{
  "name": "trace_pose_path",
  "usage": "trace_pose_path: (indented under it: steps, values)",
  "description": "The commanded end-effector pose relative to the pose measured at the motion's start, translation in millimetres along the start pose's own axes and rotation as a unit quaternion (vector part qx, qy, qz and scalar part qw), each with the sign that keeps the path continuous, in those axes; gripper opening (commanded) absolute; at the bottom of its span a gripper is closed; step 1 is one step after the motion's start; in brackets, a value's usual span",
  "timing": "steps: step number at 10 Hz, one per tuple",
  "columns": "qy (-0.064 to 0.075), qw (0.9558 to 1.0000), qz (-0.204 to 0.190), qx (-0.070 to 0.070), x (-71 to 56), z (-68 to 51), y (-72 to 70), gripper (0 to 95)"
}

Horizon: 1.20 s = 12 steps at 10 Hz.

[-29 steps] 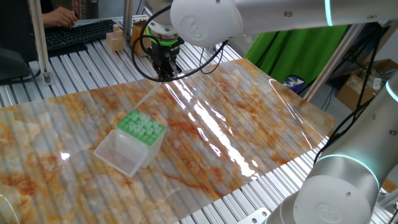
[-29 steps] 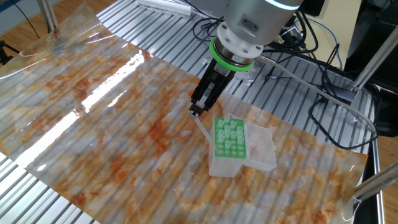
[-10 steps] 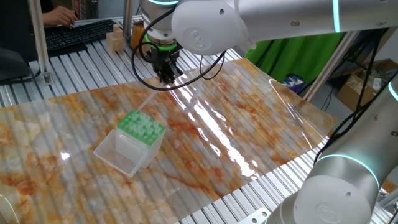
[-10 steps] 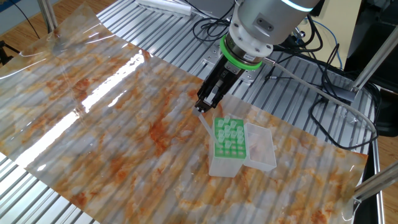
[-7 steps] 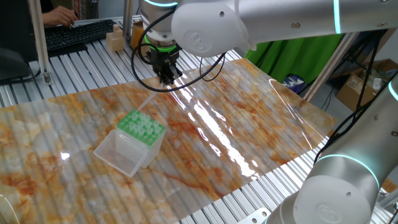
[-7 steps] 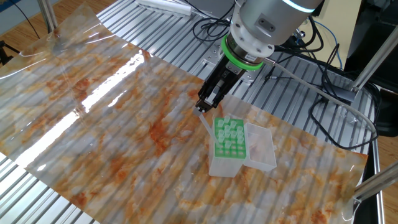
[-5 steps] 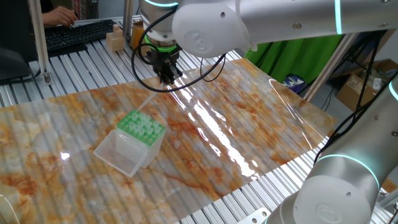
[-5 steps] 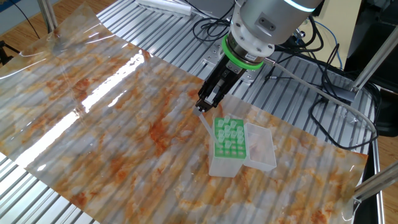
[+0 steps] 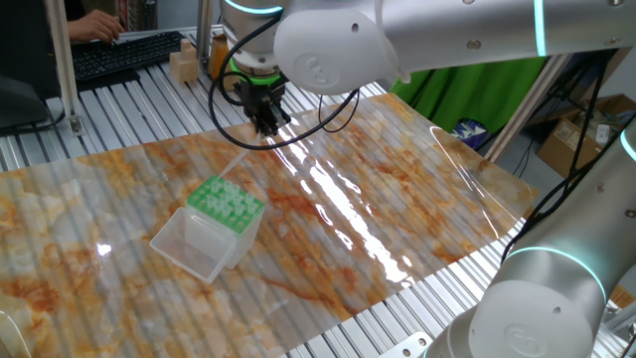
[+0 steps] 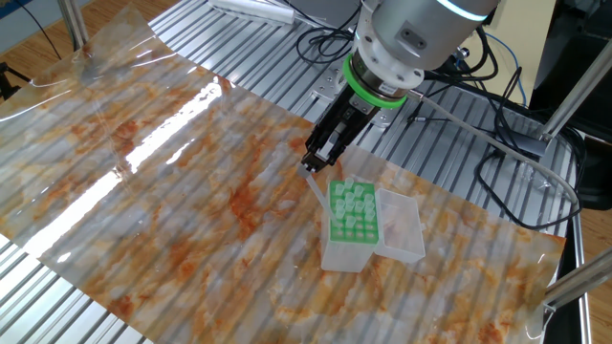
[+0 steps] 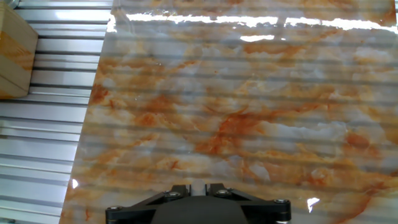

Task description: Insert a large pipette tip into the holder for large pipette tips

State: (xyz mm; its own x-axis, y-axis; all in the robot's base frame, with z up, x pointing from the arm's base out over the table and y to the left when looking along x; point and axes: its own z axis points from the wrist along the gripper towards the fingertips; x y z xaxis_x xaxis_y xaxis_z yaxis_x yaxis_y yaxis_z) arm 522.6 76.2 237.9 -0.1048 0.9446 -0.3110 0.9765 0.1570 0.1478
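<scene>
My gripper (image 9: pixel 264 124) hangs above the marbled sheet, behind the holder, and is shut on the large pipette tip (image 9: pixel 238 157). The translucent tip slants down from the fingers toward the holder's green rack (image 9: pixel 227 202), its point close above the rack's far edge. In the other fixed view the gripper (image 10: pixel 310 165) holds the tip (image 10: pixel 315 191) just left of the rack (image 10: pixel 352 212). The holder's clear lid (image 10: pixel 402 227) lies open beside it. In the hand view only a whitish stub shows between the fingers of the gripper (image 11: pixel 198 185); the holder is out of that view.
A keyboard (image 9: pixel 124 50) and a wooden block (image 9: pixel 184 65) lie at the back on the slatted table. Cables (image 10: pixel 497 143) trail behind the arm. A second robot arm (image 9: pixel 556 288) stands at the right. The wooden block (image 11: pixel 12 56) sits left of the sheet's edge.
Since the oldest frames the gripper has shifted a little with the tip in it. Over the last second nothing has visibly moved.
</scene>
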Motion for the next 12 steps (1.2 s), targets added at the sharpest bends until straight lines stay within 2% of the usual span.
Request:
trace_pose_path:
  steps: [1,5,12]
  values:
    - [-0.002,1.0000,-0.003,-0.001,-0.4,-0.4,-0.7,0.0]
    - [-0.011,0.9999,-0.005,-0.002,0.0,-0.7,-1.5,0.0]
    - [-0.017,0.9998,-0.006,-0.009,5.8,-0.5,-8.2,0.0]
